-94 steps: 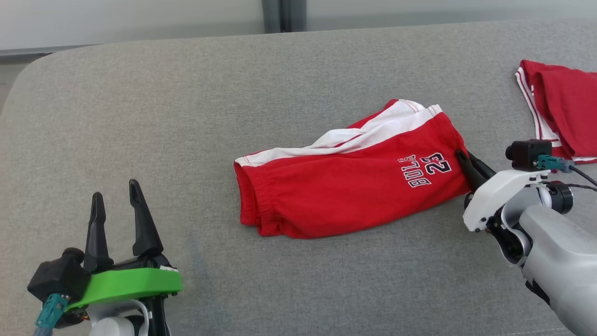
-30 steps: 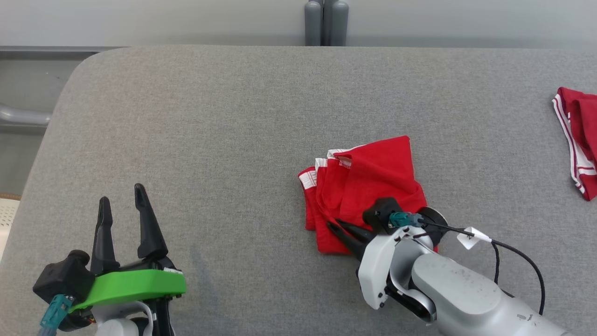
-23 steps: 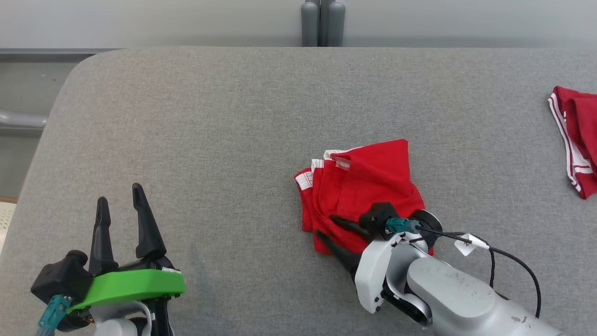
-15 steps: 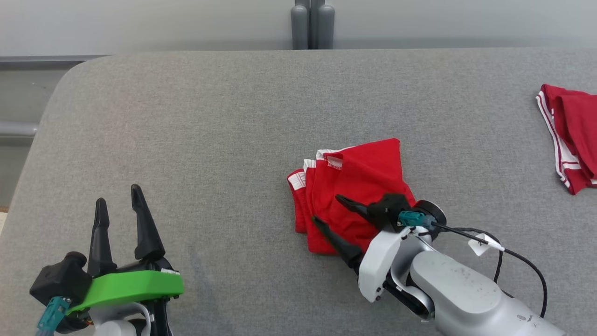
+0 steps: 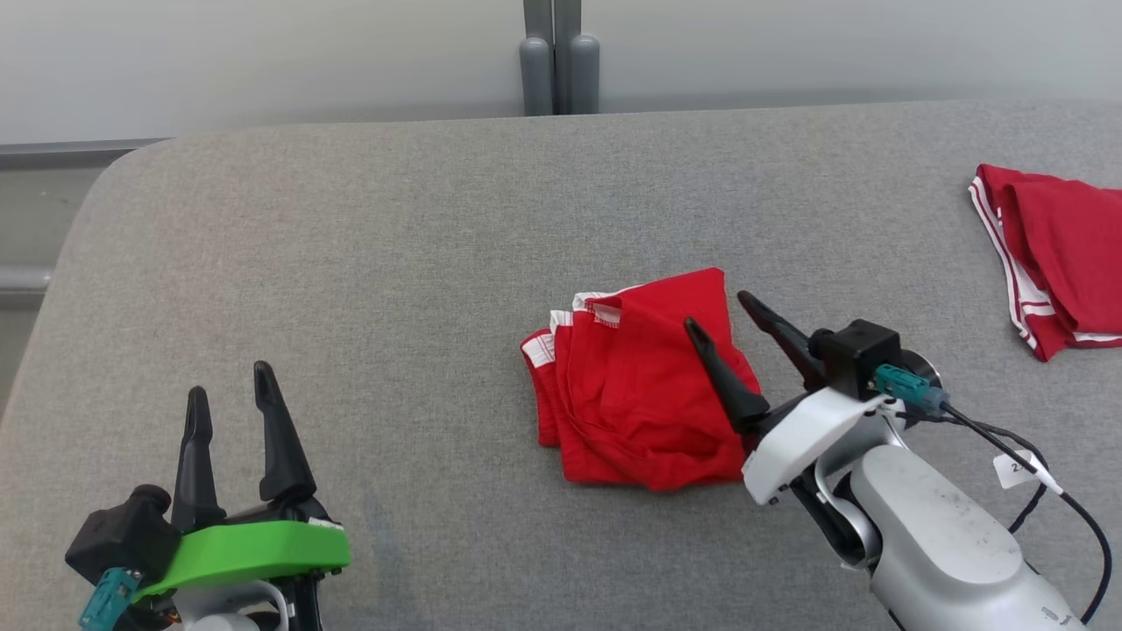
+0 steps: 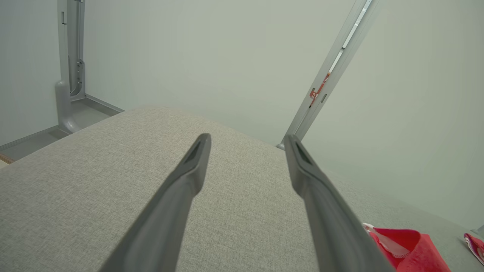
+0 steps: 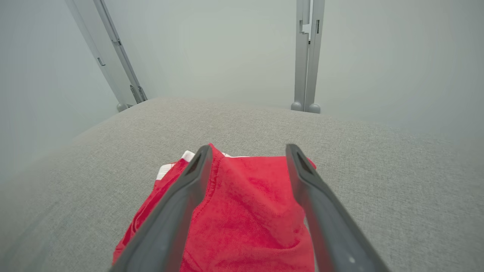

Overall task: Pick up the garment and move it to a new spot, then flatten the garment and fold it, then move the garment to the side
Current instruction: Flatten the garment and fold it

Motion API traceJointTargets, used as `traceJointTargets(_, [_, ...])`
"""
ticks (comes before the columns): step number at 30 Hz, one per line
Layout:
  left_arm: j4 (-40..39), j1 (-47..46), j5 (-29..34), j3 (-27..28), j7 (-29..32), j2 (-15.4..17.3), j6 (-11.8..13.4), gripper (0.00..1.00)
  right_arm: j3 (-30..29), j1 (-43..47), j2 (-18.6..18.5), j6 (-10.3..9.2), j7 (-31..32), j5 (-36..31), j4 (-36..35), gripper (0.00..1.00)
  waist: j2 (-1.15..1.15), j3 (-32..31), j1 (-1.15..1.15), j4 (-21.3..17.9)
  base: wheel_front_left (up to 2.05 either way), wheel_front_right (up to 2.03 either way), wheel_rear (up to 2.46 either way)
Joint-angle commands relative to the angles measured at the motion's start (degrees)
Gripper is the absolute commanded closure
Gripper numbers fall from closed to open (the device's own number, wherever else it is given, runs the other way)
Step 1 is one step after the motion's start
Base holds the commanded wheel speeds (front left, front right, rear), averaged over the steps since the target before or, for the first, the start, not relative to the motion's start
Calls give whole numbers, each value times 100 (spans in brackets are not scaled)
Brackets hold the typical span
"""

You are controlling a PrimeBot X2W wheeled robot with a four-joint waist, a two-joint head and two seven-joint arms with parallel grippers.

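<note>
Grey woven fabric surface with a rounded far-left corner, backed by a pale wall and a grey upright post. The red cloth garment with white hem trim lies near the middle of the surface as a compact, several-layered bundle, its stacked edges facing left.

The right gripper is over the bundle's right edge with its jaws spread and nothing between them. In the right wrist view, red cloth lies under and between the dark fingers. Whether a finger touches the cloth cannot be told. The left gripper is at the lower left, well apart from the bundle, its jaws likewise spread and empty.

Judged stage: folding appears done and the move to the side remains.

Hazards: a pinch that takes only the top layer would let the lower layers fall open, and a fingertip dragged sideways could peel back the upper fold.

A second red garment with white side stripes occupies the far right, so a placement there risks overlap. The right arm's black cable and its white tag trail close to the surface and could catch cloth.
</note>
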Motion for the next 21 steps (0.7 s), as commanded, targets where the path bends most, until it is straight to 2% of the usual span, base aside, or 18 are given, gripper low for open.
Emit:
traceJointTargets(1, [14, 93, 32, -9, -15, 5, -15, 0, -169, 136, 41, 1, -30, -104, -28, 0, 0, -8, 0, 21, 0, 0, 0])
traceJointTargets(4, [30, 96, 34, -33, -14, 5, -16, 0, -707, 251, 132, 1, -50, -348, -69, 0, 0, -15, 0, 88, 0, 0, 0])
traceJointTargets(5, [32, 98, 29, -38, -15, 5, -11, 0, -890, 272, 172, 1, -53, -449, -89, 24, 0, -9, 0, 113, 0, 0, 0])
traceJointTargets(6, [36, 96, 25, -45, -15, 5, -14, 0, -1036, 280, 201, 1, -47, -545, -117, 57, 0, -3, 0, 140, 0, 0, 0])
traceJointTargets(7, [42, 90, 22, -57, -14, 5, -20, 0, -1155, 295, 211, 1, -46, -666, -111, 69, 0, 5, 0, 170, 0, 0, 0])
traceJointTargets(8, [49, 80, 22, -65, -14, 5, -23, 0, -1275, 295, 231, 1, -47, -810, -101, 90, 0, 17, 0, 214, 0, 0, 0])
traceJointTargets(9, [51, 66, 22, -81, -13, 5, -24, 0, -1370, 292, 261, 1, -47, -915, -79, 100, 0, 29, 0, 253, 0, 0, 0])
traceJointTargets(14, [59, -13, 31, -125, -9, 5, -1, 0, -1564, 62, 190, 1, -46, -1514, 495, 100, 0, 123, 0, 503, 0, 0, 0])
traceJointTargets(21, [75, -133, -11, -146, -8, 5, -1, 0, -1188, -600, 126, 1, -46, -1916, 1666, 100, 0, 262, 0, 778, 0, 0, 0])
